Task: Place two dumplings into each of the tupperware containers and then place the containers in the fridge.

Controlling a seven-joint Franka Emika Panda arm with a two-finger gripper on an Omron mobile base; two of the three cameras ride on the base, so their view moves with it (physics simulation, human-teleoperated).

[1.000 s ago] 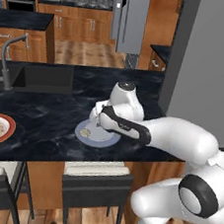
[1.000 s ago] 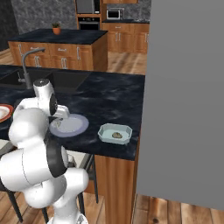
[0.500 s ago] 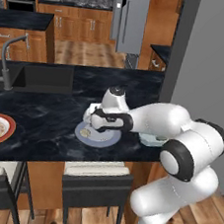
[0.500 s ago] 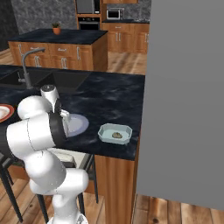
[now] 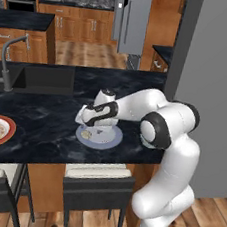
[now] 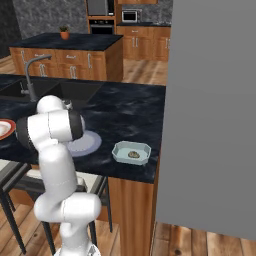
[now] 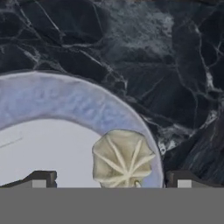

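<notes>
Beige dumpling (image 7: pixel 123 159) on round container (image 5: pixel 99 136) near table (image 5: pixel 44 122) front edge; end effector (image 7: pixel 109 178) apart, straddling it. Step: pick. Next: descend, close, carry to rectangular container (image 6: pixel 131 152).

The arm now folds in tighter, elbow swung toward the base. The claw (image 5: pixel 87 128) sits lower over the round container (image 5: pixel 107 138), directly above a dumpling (image 7: pixel 123 158).

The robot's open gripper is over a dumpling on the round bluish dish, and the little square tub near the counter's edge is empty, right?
Not quite. The square tub is not empty: the right base view shows one dumpling in it. The rest holds: the open gripper is over a dumpling on the round bluish dish, as the hand view shows.
</notes>
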